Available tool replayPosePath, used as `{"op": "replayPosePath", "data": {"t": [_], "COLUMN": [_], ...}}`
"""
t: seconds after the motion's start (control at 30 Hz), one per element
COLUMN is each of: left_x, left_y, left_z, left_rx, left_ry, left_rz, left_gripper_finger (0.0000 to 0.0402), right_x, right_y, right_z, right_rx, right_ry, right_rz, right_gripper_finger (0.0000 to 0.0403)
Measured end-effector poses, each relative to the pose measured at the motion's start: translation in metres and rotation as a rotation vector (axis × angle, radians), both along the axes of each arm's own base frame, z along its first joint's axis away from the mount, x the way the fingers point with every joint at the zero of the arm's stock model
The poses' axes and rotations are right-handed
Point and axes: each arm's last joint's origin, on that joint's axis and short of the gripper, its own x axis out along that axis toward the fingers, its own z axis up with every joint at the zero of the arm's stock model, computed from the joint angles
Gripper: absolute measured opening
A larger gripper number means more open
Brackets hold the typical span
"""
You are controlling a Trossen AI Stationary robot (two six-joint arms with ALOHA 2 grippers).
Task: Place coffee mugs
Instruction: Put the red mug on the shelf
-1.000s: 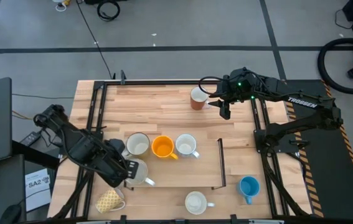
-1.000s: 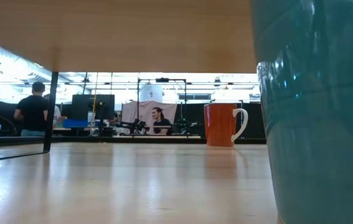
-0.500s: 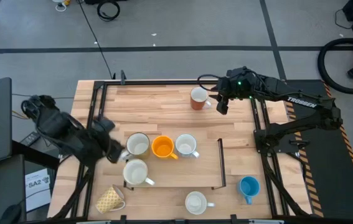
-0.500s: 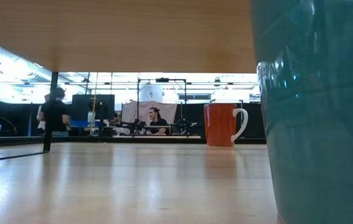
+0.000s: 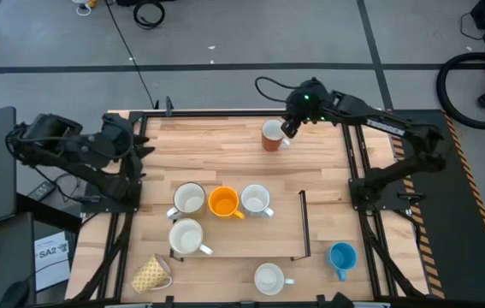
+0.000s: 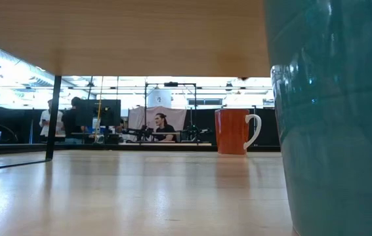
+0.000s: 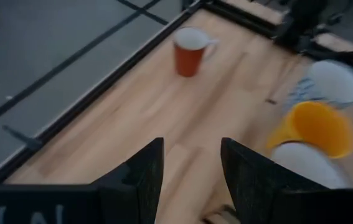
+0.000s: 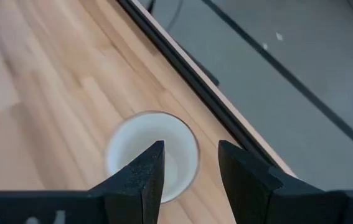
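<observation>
Bench (image 5: 225, 145) centre lies open; row of three mugs (image 5: 224, 202) bars mid-bench; black frame rails (image 5: 304, 224) possibly obstruct beside it.

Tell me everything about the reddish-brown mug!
The reddish-brown mug is glossy like ceramic, white inside, with a white handle. It stands upright and looks empty near the table's far edge, apart from the other mugs. The right end effector hangs just over it with fingers open; nothing touches it but the wooden table.

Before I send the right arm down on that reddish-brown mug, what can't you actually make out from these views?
- Reddish-brown mug: its handle is out of sight in the right wrist view.
- Blue mug: cut off by the low view's edge, and it blocks the table behind it.
- Left gripper: its wrist view blurs the orange mug and the white ones.
</observation>
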Motion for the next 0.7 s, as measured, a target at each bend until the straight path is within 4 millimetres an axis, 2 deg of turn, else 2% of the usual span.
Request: {"op": "replayPosePath", "data": {"t": [0.27, 0.7], "left_x": [-0.006, 0.011], "left_y": [0.010, 0.004], "left_z": [-0.043, -0.090], "left_rx": [0.042, 0.010], "left_ry": [-0.009, 0.024], "left_rz": [0.015, -0.040], "left_gripper_finger": [0.0167, 0.0167], "right_x": [0.006, 0.020], "right_y": [-0.031, -0.046], "right_z": [-0.028, -0.063], "right_rx": [0.053, 0.157], "right_ry": [0.053, 0.118], "right_rz": [-0.063, -0.045], "right_gripper_finger": [0.0156, 0.0156]}}
